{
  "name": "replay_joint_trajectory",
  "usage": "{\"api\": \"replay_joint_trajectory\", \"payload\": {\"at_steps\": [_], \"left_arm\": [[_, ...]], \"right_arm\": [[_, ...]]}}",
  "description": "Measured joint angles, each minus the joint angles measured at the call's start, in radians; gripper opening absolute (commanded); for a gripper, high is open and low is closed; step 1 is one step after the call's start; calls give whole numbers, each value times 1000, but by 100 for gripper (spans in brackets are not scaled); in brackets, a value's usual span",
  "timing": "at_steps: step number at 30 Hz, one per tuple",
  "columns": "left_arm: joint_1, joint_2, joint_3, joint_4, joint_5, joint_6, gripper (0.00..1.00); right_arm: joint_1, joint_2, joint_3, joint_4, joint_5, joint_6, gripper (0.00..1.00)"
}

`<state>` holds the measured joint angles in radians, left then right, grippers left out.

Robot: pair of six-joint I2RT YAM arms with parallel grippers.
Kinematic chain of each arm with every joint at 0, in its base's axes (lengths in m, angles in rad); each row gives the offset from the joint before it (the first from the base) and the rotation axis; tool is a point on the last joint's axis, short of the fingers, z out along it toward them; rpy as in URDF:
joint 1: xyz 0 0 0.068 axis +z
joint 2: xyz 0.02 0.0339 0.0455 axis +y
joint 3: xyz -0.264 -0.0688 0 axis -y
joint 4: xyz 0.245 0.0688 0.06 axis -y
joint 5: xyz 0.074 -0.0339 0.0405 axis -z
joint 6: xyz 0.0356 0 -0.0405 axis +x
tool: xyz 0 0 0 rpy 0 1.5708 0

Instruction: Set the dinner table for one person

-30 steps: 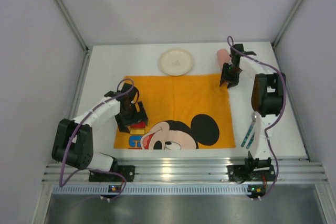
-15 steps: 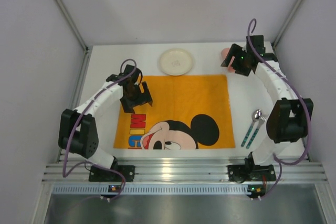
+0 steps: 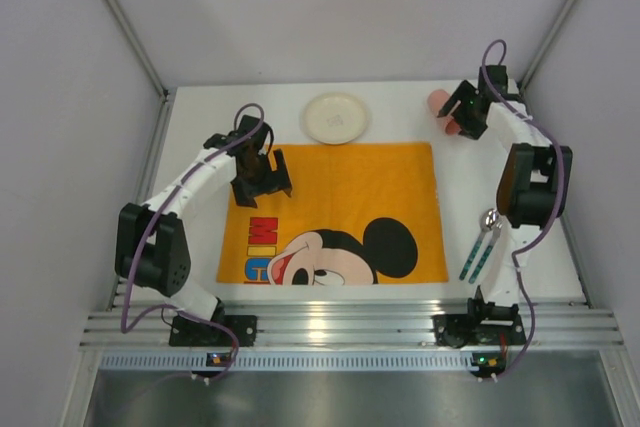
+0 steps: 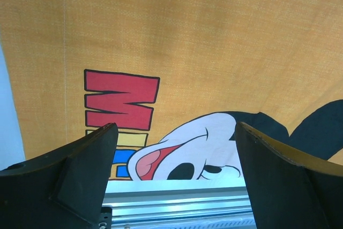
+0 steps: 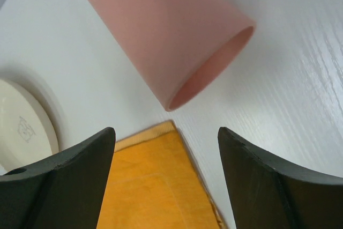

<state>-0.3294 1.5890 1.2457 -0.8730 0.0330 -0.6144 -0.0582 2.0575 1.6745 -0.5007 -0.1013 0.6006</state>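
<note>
left hand (image 4: 174,127) spread, empty | right hand (image 5: 165,131) spread, empty; dinner table (image 5: 300,79) directly beneath

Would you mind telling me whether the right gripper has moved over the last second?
Yes. The right gripper has swung farther right of the white plate, from the orange placemat to the pink cup.

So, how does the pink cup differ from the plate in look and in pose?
The cup is pink and deep; the plate is cream and shallow. The cup lies on its side; the plate sits flat, face up. The cup is off the far right corner of the mat, the plate off its far edge. Both rest on the white table.
</note>
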Motion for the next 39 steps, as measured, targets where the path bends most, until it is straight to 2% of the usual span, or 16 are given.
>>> {"api": "replay_joint_trajectory", "payload": {"at_steps": [6,10,13,14,17,19,25,32,36,39], "left_arm": [[0,33,21,-22,-4,19,95],[0,53,40,-30,-7,34,95],[0,59,48,-31,-8,42,95],[0,59,48,-31,-8,42,95],[0,62,48,-34,-8,45,95],[0,70,49,-35,-7,47,95],[0,107,84,-44,4,62,95],[0,149,149,-30,32,68,95],[0,171,149,-17,61,68,94],[0,192,149,-10,80,68,94]], "right_arm": [[-9,76,112,53,4,30,75],[-9,135,127,112,3,50,66],[-9,186,128,156,4,58,50],[-9,203,128,168,7,59,33],[-10,216,130,228,1,58,7],[-8,205,150,286,6,49,0],[-12,168,163,235,16,-9,0],[5,141,418,-212,-115,-111,0],[56,61,475,-435,-109,-211,0],[112,-23,432,-544,-108,-266,0]]}}
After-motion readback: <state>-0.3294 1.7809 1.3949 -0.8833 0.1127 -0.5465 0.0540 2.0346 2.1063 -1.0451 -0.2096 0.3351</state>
